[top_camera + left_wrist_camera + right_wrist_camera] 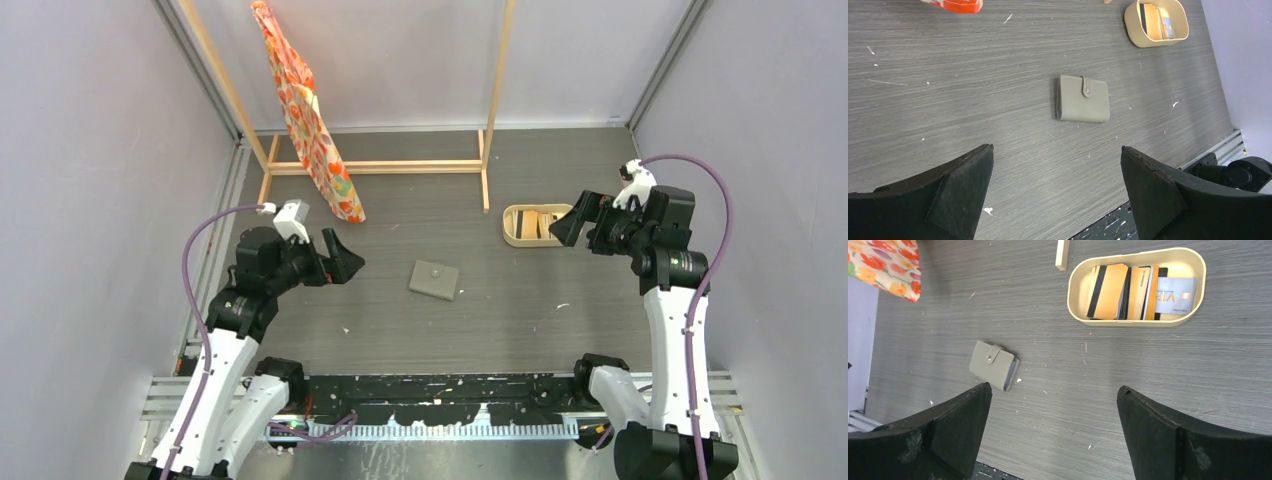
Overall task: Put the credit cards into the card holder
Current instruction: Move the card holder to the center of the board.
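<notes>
Grey and snapped shut, the card holder lies flat on the dark wood-grain table, its strap fastened over a small round stud. The right wrist view shows a sliver of pale blue lining along one open edge. Nothing touches it.

Beyond the card holder and to its right, well apart from it, the credit cards sit packed together in an oval beige tray. Most are gold to orange with dark stripes. A silvery-blue one marked "VIP" lies at the end of the row farthest from the card holder. None of the cards has left the tray.

Left of the card holder, the left gripper hangs above bare table with its black fingers spread wide and nothing between them; its wrist camera looks down on the holder, framed between the two fingers. The right gripper is right of the card holder and farther back, just beside the tray's outer end, released as well and grasping nothing.

Farther back and to the left of the card holder, an orange floral cloth hangs from a light wooden frame whose feet stand on the table. White specks dot the table surface around the card holder.
</notes>
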